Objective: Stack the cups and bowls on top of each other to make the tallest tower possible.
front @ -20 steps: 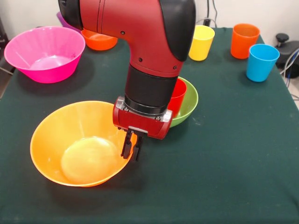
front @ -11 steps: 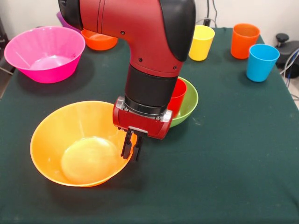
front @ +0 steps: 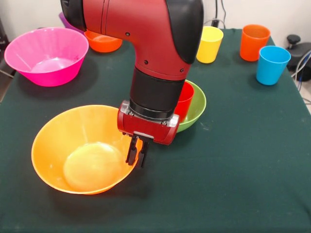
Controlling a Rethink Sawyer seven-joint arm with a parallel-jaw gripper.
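Nothing had moved since the earlier frames: the black gripper [front: 136,154] stayed clamped on the rim of the large glossy yellow-orange plastic bowl [front: 73,150]; no legible markings appeared.

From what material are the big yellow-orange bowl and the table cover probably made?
Yellow-orange bowl: likely glossy plastic; light glows through its wall and the bottom shines. Table cover: apparently dark green matte cloth, without reflections; the weave cannot be made out.
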